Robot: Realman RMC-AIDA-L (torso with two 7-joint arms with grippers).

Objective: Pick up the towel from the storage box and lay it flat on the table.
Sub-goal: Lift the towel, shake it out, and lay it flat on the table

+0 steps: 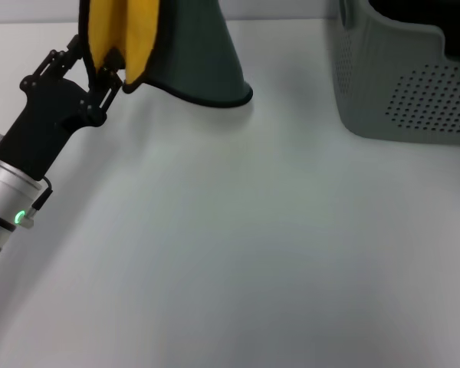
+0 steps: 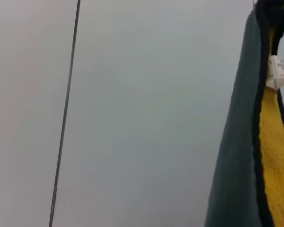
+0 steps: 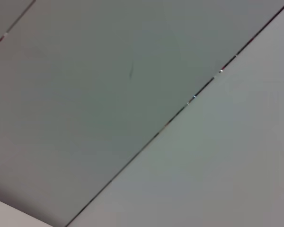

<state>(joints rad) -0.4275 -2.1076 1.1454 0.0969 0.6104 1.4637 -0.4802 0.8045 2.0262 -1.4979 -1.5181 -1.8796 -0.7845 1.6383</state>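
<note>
The towel (image 1: pixel 192 54) hangs from above the top edge of the head view, its teal-grey side facing out and mustard-yellow folds at its left. Its black-piped lower edge is at or just above the table (image 1: pixel 238 245). My left gripper (image 1: pixel 110 69) reaches in from the left and is part open around the lower end of a yellow fold. The left wrist view shows the towel (image 2: pixel 236 156) hanging with its white tag (image 2: pixel 277 71). The storage box (image 1: pixel 399 84) stands at the far right. My right gripper is out of view.
The white tabletop stretches wide in front of and between the towel and the box. The right wrist view shows only plain grey surfaces with a dark seam (image 3: pixel 180 111).
</note>
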